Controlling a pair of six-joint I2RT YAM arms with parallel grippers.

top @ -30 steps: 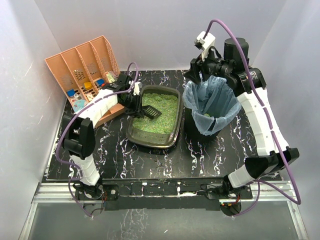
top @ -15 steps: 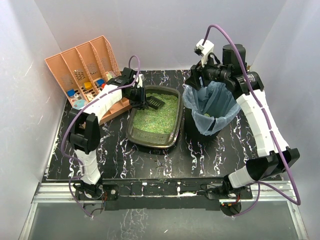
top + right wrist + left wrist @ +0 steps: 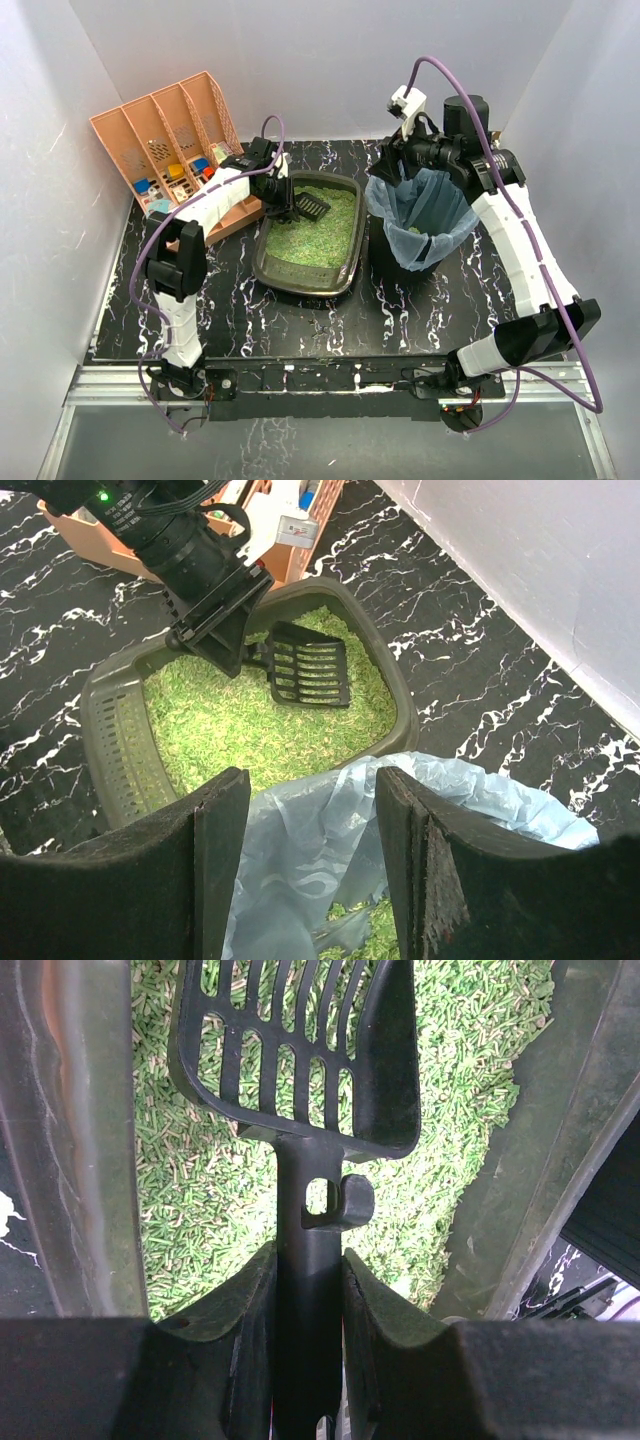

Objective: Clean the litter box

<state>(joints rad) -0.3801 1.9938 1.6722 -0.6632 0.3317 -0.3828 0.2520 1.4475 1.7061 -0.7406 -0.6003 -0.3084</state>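
Note:
The litter box (image 3: 269, 274), a dark olive-grey tray of green litter (image 3: 315, 240), sits mid-table; it also shows in the right wrist view (image 3: 115, 715). My left gripper (image 3: 281, 204) is shut on the handle of a black slotted scoop (image 3: 300, 1045), whose head (image 3: 312, 207) is over the litter at the tray's far left corner. The scoop (image 3: 308, 666) looks empty. My right gripper (image 3: 392, 168) is open above the far left rim of the black bin (image 3: 385, 255) with its pale blue bag liner (image 3: 330, 850), its jaws either side of the liner's edge.
A peach-orange slotted organiser (image 3: 165, 140) with small items stands at the back left, close behind my left arm. The bin stands right of the tray, with some green litter inside the bag (image 3: 370, 930). White walls enclose the black marbled table (image 3: 330, 320).
My left gripper has moved the scoop a little towards the far end of the tray. My right gripper has shifted slightly over the bin's rim.

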